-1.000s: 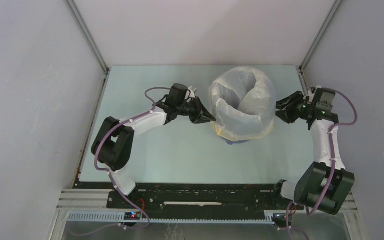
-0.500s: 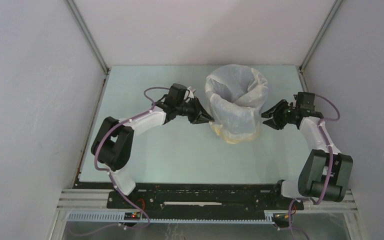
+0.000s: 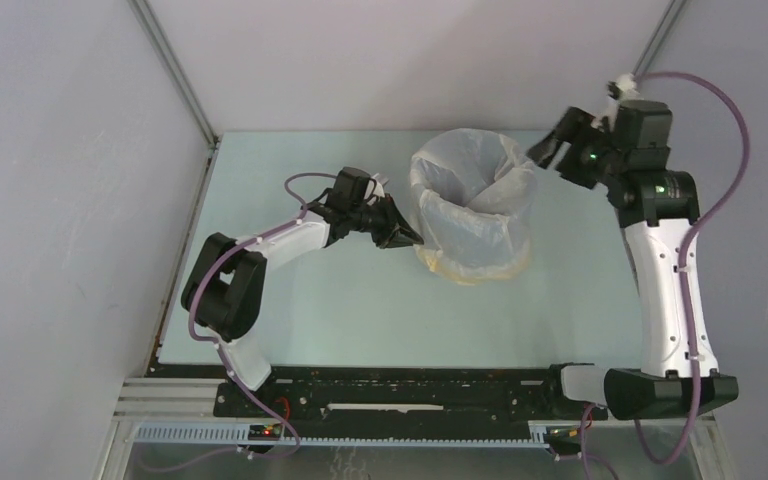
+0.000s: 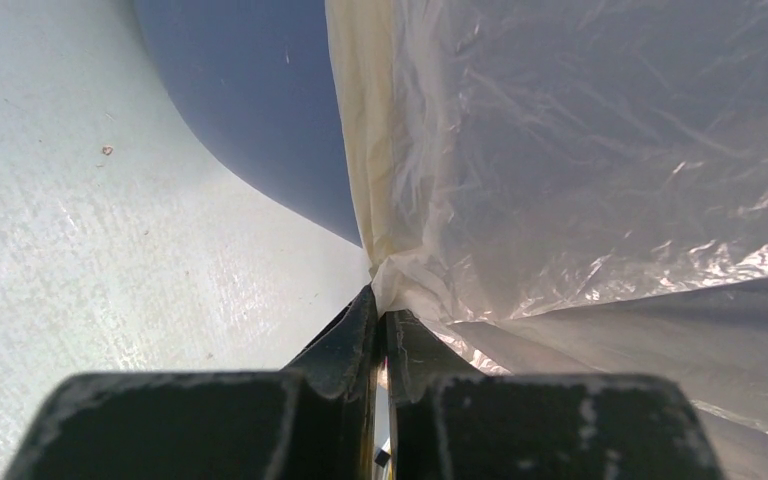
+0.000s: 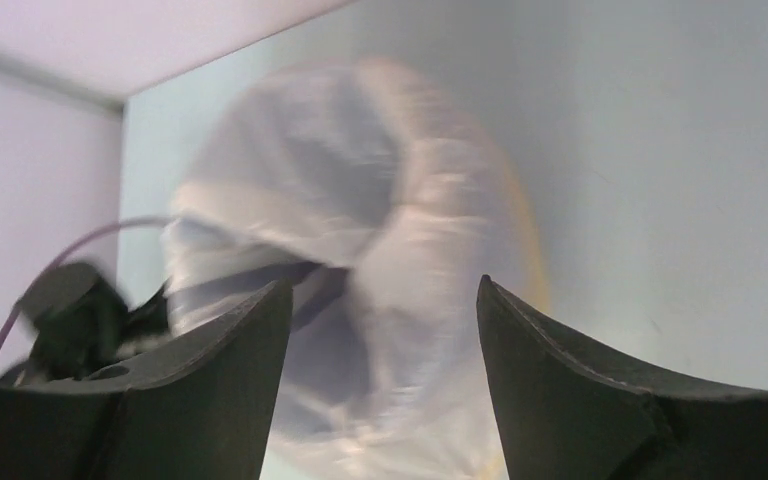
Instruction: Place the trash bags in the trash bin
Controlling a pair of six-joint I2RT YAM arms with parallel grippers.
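The whitish translucent trash bag (image 3: 475,215) is draped over the trash bin and hangs down its sides, its mouth open at the top. The blue bin is hidden in the top view; its blue side (image 4: 250,100) shows in the left wrist view beside the bag's yellowish rim (image 4: 365,150). My left gripper (image 3: 412,238) is shut on the bag's edge (image 4: 400,285) at the bin's left side. My right gripper (image 3: 548,152) is open and empty, raised above and to the right of the bag; its wrist view shows the bag (image 5: 360,230) blurred below.
The pale table (image 3: 340,310) is walled by grey panels left, right and back, with metal frame posts (image 3: 175,70) at the back corners. The right arm (image 3: 670,260) stands tall at the right side.
My right arm has moved away from the bag's right side and swung up and back, gripper open. The bag and the left gripper have stayed in place.
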